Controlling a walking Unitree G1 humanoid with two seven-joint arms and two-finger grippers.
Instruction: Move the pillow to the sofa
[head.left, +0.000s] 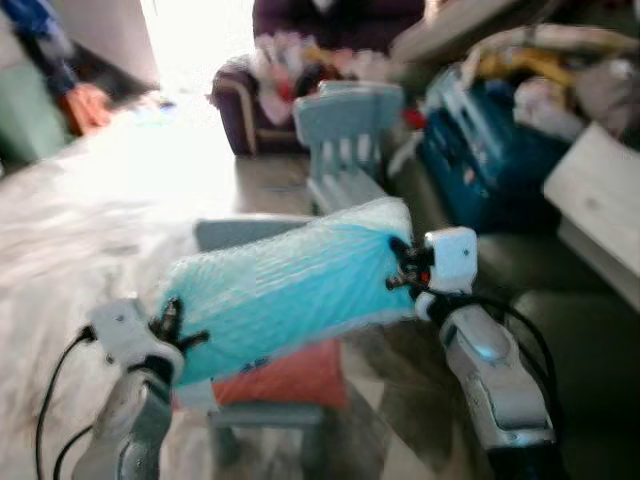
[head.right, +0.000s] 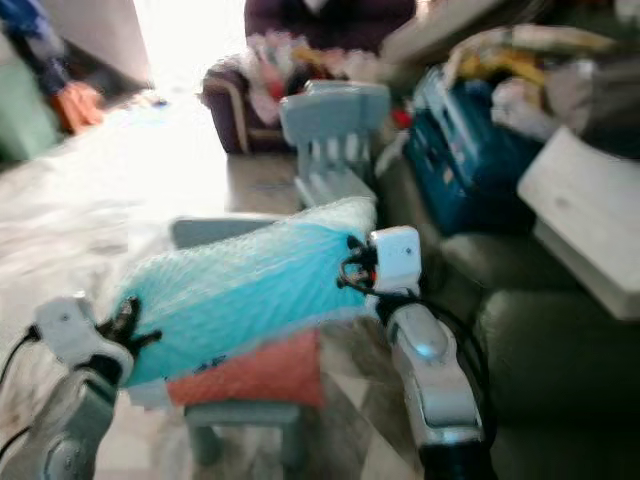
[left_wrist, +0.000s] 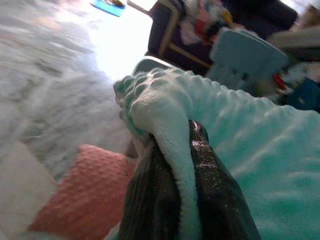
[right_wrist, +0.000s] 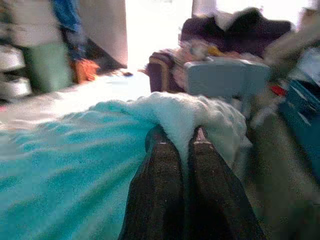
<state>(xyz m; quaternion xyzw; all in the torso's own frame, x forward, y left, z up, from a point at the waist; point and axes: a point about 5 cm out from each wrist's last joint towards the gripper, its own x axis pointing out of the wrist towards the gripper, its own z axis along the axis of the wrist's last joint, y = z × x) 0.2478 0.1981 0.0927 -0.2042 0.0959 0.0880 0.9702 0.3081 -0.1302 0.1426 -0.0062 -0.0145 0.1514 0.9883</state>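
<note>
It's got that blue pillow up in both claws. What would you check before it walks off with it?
1. Left gripper pinching the pillow edge: ok, fabric sits between its fingers.
2. Right gripper pinching the other end: ok.
3. Pillow lifted off the orange cushion beneath: ok, apart in the head views.
4. Pillow level: not ok, its left end hangs lower.
5. Path to the dark sofa: not ok, a small blue chair stands in between.
6. Free seat on the sofa: cannot tell, blurred clutter on it.
</note>
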